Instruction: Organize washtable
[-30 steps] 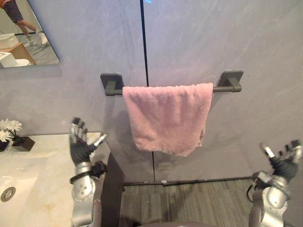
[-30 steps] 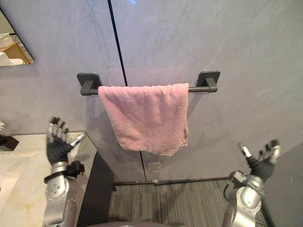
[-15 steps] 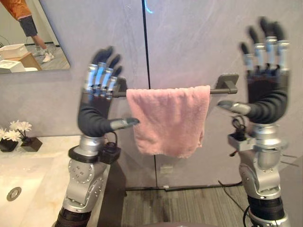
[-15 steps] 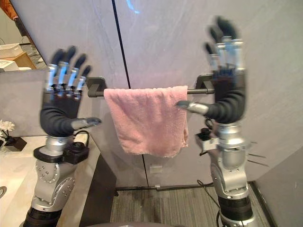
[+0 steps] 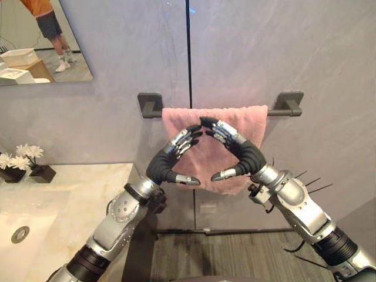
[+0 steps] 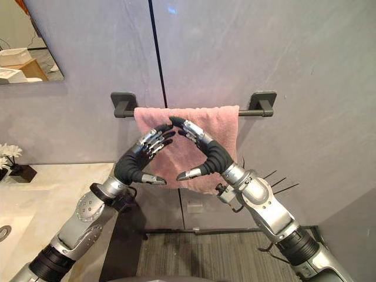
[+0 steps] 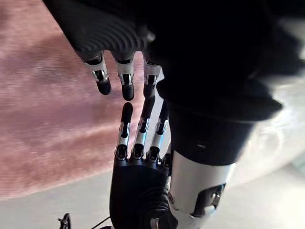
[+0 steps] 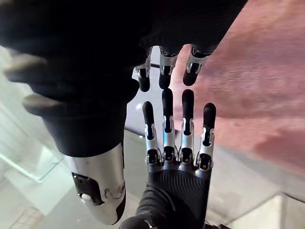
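- We see the fluffy pink towel [image 6: 226,129] draped over a dark, square-ended bar [image 5: 289,103] on the grey stone-look wall [image 5: 329,47], beside the pale marbled table [image 5: 70,194].
- Our left hand [image 5: 164,165] and right hand [image 5: 245,156] are both released, straight fingers almost tip to tip before the towel.

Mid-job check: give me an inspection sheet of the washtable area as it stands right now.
Surface: pale marble counter, with a sink drain at its left.
Job's things: pink towel draped over a dark bar on the wall.
Clutter: white flowers in dark pots at the back of the counter.
Hands: left hand and right hand are up in front of the towel, fingers straight, fingertips almost meeting; neither holds anything.
Cables: thin black ones at the right wrist.
Surroundings: grey wall; mirror reflecting a person's legs; grey plank floor.
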Robot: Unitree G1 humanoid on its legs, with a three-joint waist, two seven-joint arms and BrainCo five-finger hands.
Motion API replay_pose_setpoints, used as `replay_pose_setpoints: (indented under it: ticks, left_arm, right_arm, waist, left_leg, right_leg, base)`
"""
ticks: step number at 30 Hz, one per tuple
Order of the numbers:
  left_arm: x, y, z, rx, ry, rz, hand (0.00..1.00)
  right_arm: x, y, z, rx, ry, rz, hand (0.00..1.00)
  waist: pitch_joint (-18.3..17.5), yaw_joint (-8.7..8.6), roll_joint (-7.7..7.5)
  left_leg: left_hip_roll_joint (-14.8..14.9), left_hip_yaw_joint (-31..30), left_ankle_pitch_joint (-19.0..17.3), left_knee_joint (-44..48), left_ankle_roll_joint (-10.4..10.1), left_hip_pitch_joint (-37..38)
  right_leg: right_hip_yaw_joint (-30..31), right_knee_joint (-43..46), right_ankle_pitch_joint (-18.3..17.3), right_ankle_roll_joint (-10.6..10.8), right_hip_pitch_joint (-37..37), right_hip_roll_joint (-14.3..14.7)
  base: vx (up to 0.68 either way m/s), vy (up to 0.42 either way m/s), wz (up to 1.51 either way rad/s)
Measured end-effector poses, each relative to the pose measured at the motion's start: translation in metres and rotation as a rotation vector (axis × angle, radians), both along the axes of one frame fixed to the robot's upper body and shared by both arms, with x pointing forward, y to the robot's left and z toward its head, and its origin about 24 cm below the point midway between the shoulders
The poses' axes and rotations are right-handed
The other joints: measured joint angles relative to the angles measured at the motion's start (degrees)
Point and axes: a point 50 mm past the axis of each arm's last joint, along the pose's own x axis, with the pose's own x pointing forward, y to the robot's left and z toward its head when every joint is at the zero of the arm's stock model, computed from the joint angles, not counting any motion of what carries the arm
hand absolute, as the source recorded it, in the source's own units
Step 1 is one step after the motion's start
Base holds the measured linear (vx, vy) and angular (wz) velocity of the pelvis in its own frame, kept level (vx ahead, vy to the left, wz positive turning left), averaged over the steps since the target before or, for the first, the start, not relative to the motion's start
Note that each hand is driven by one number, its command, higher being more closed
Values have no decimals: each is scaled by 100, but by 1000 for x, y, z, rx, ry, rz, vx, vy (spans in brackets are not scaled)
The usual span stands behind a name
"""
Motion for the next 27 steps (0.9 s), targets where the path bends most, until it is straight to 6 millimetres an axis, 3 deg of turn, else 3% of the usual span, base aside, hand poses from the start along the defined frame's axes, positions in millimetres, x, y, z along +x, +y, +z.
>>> replay_pose_setpoints:
  ticks: [7,10,13,17,21,27]
  left_arm:
    - [-1,-11,-56,105,192,45,0]
    - [-1,-14,-66,134,217,65,0]
    - [2,-20,-64,148,177,107,0]
    - [16,-21,-64,190,139,199,0]
    - [26,-6,-61,184,131,304,0]
    - [41,27,-52,182,103,481,0]
  right_arm:
    - [-1,-3,-66,-213,157,-102,0]
    - [-2,-3,-77,-237,176,-146,0]
    - [0,-5,-86,-265,186,-218,0]
    - [6,-9,-91,-243,211,-303,0]
    - [11,-18,-86,-215,193,-369,0]
    - [22,-54,-69,-168,142,-554,0]
  waist:
    - [75,-5,-37]
    - [103,-7,-48]
    - [110,-8,-58]
    - [163,-15,-113]
    - [166,-31,-117]
    - [168,-40,-120]
  left_leg:
    - [5,-10,10,-21,3,-86]
    - [13,-16,10,-22,3,-98]
    - [23,-8,11,-22,3,-186]
    - [29,14,14,-22,7,-205]
    - [47,113,13,4,6,-277]
    - [107,256,13,8,4,-290]
  right_leg:
    - [8,-4,-2,-3,-73,-3]
    - [12,-11,-2,-3,-78,-5]
    - [21,-9,-1,-2,-165,-12]
    - [40,-15,1,-2,-189,-12]
    - [140,-74,56,-6,-288,2]
    - [289,-238,203,-44,-281,65]
  base:
    - [0,0,0]
    - [0,0,0]
    - [0,0,0]
    - [0,-2,-1]
    - [7,-3,-13]
    - [-6,-11,-15]
